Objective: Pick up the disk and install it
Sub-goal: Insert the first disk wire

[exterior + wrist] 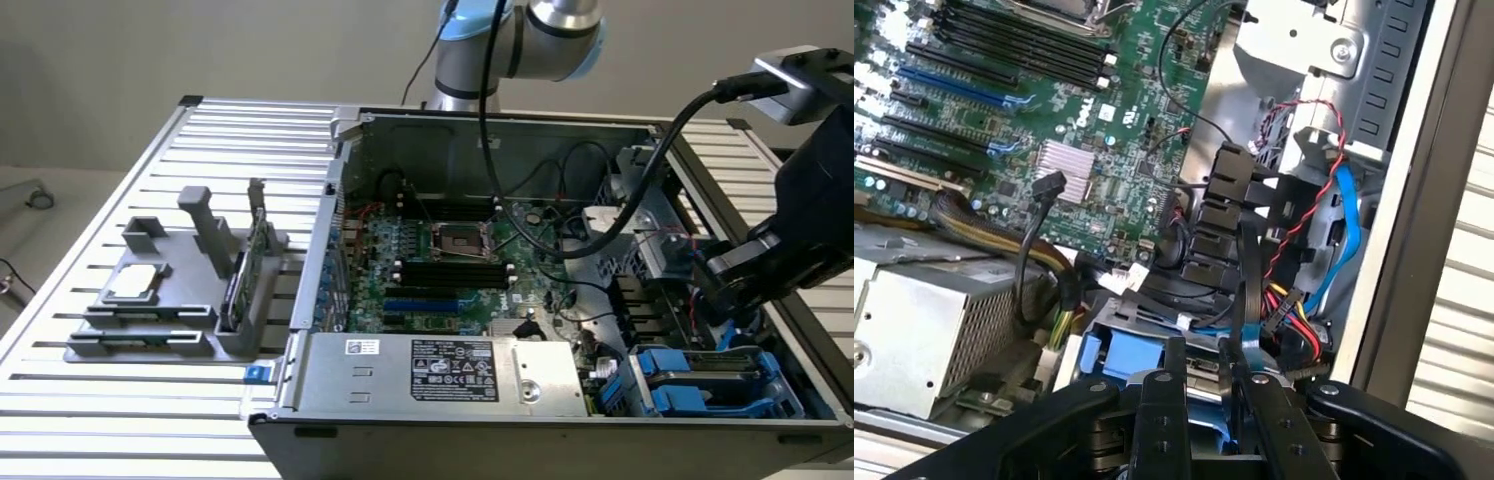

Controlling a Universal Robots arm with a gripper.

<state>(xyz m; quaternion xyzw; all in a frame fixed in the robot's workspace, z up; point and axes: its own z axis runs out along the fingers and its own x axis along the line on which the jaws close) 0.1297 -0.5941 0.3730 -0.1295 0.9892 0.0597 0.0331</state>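
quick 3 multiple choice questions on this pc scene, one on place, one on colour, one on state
1. Where is the gripper?
A outside the case, on the exterior view's left
B reaching into the case's end on the exterior view's right, near the disk
C high above the case, well away from it

2. What colour are the disk's carrier rails?
A red
B green
C blue

3. How is the case?
A open, motherboard exposed
B closed
C upside down

Key:
1 B, the wrist view shows the rails just beyond it.
2 C, the rails are plainly blue.
3 A, the board shows from above.
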